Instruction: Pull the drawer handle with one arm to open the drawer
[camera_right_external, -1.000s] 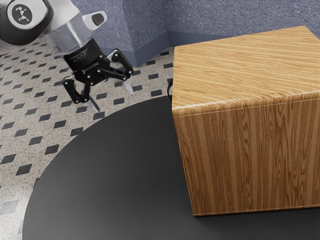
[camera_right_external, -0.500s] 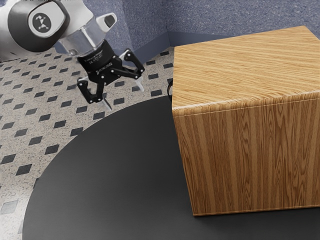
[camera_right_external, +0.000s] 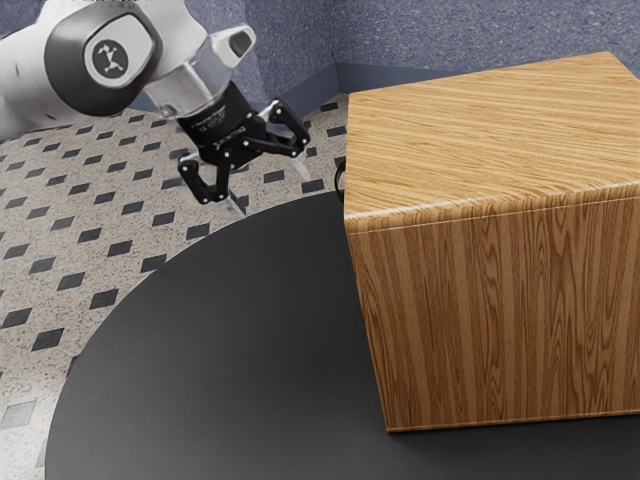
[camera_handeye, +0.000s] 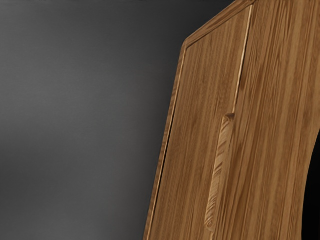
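Observation:
A wooden cabinet (camera_right_external: 490, 230) stands on the round black table (camera_right_external: 230, 350), at the exterior view's right. Its drawer front (camera_handeye: 195, 140) faces my hand in the wrist view, with a long wooden handle (camera_handeye: 219, 175) running along it. The drawer sits flush with the cabinet. My black gripper (camera_right_external: 271, 192) hovers open over the table's far edge, a short way to the exterior view's left of the cabinet's far corner. Nothing is between its fingers, and it touches nothing.
The tiled floor (camera_right_external: 70, 250) lies beyond the table at the exterior view's left. A blue-grey wall (camera_right_external: 400, 30) runs behind the cabinet. A small dark shape (camera_right_external: 340, 178) shows at the cabinet's far left edge.
My arm has carried the gripper toward the exterior view's right and slightly up, closer to the cabinet. The fingers have stayed open. The cabinet has not moved.

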